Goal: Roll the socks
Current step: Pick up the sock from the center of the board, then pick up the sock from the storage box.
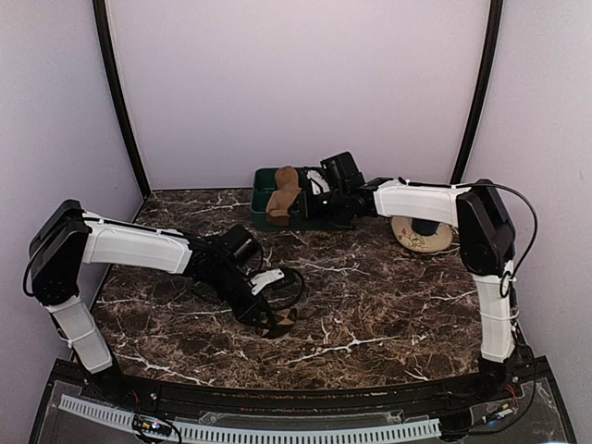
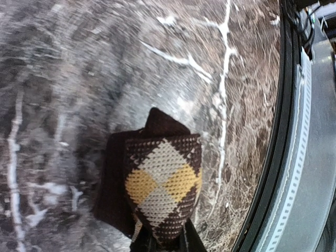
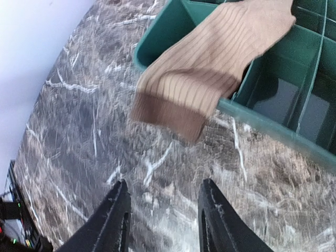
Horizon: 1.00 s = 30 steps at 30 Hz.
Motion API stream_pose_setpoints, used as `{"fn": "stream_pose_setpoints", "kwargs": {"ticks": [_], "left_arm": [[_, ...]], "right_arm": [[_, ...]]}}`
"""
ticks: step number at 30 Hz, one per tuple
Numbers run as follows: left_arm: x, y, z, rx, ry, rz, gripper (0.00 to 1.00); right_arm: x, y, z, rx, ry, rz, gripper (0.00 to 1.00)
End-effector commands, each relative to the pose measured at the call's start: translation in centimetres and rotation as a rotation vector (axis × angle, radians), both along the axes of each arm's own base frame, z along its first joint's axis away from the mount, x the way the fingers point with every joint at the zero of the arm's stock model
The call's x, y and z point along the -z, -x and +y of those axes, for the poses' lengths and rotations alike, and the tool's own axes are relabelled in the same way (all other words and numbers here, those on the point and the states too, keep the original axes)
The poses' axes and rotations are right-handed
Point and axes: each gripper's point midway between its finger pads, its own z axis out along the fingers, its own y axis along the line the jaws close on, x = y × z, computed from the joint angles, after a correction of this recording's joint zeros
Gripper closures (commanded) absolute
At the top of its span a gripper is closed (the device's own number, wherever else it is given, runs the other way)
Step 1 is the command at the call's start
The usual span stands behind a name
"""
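Observation:
The argyle sock point(image 2: 163, 189), dark brown with tan and yellow diamonds, hangs folded from my left gripper point(image 2: 164, 242), which is shut on it just above the marble near the table's front; in the top view it shows as a small dark bundle point(image 1: 277, 320) at the left gripper point(image 1: 270, 321). The plain tan-brown sock point(image 3: 210, 68) lies draped over the rim of the green tray point(image 3: 262, 118), its darker cuff hanging onto the table; it also shows in the top view point(image 1: 283, 194). My right gripper point(image 3: 164, 210) is open and empty, a short way in front of that cuff.
The green compartment tray point(image 1: 263, 198) stands at the back centre against the wall. A round tan object point(image 1: 422, 235) lies at the back right under the right arm. The table's black front edge and a perforated rail point(image 2: 299, 157) run close to the left gripper.

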Motion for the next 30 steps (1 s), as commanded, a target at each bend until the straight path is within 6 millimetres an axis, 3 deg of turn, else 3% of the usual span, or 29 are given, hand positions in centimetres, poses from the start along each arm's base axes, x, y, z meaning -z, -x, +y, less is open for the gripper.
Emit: {"fn": "stream_pose_setpoints", "kwargs": {"ticks": [1,10,18,30], "left_arm": [[-2.2,-1.4,0.2,-0.07,0.064,-0.021,1.0],[-3.1,-3.0,1.3,-0.142,0.075,-0.048,1.0],[-3.6,-3.6,1.8,-0.162,0.09,-0.063,1.0],[-3.9,-4.2,2.0,-0.172,0.096,-0.074,1.0]], "right_arm": [[0.4,-3.0,0.9,0.049,-0.034,0.027,0.6],[1.3,-4.2,1.8,0.095,-0.076,0.085,0.58],[3.5,-4.8,3.0,0.118,-0.128,0.161,0.56],[5.0,-5.5,4.3,0.117,-0.175,0.208,0.55]]}}
